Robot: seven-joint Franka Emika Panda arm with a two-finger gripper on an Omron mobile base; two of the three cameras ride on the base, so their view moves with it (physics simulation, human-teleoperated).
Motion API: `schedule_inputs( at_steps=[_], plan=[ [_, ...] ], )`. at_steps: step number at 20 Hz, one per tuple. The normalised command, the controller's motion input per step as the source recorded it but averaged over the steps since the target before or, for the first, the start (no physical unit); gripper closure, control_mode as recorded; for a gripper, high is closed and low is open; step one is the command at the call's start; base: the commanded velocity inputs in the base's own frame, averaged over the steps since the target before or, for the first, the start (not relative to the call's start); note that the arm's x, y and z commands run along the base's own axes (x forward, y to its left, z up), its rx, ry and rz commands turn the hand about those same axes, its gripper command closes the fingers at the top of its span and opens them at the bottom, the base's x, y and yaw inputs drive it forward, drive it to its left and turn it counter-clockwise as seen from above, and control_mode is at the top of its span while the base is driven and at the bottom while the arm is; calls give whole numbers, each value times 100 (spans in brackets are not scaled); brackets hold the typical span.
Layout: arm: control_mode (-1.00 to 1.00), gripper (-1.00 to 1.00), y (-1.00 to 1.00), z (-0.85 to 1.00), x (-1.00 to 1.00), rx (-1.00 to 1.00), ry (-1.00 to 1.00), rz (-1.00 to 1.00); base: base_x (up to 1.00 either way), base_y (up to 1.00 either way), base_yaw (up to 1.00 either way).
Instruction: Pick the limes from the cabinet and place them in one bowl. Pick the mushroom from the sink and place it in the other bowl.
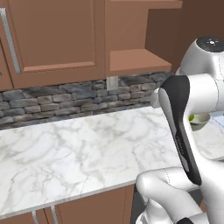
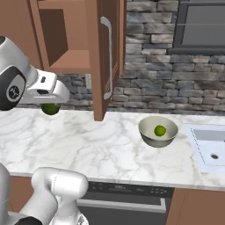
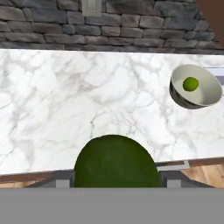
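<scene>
A white robot arm's two-finger gripper (image 2: pixel 51 105) holds the darker round green lime (image 2: pixel 51 109) between its fingers above the white marble counter (image 2: pixel 101 145). Off to the gripper's right, well apart, the brighter lime (image 2: pixel 160 130) lies inside the deep cream-grey bowl (image 2: pixel 151 136).

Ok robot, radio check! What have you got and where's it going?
Gripper shut on dark lime, up over the counter. Bright lime already in the bowl. Open cabinet door hangs between gripper and bowl.
</scene>
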Motion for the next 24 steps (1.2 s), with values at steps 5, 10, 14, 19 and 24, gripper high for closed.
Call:
schedule_inputs(
  at_steps=[5,10,14,19,24],
  plan=[
    [-100,100,0,-3,-4,0,0,0,0,0,0],
    [100,100,1,-8,-20,0,0,0,-27,-2,0],
    [100,100,0,0,0,0,0,0,-68,-15,-1],
    [100,100,0,0,0,0,0,0,-62,-28,0],
    [100,100,0,0,0,0,0,0,-6,-85,2]
  ],
)
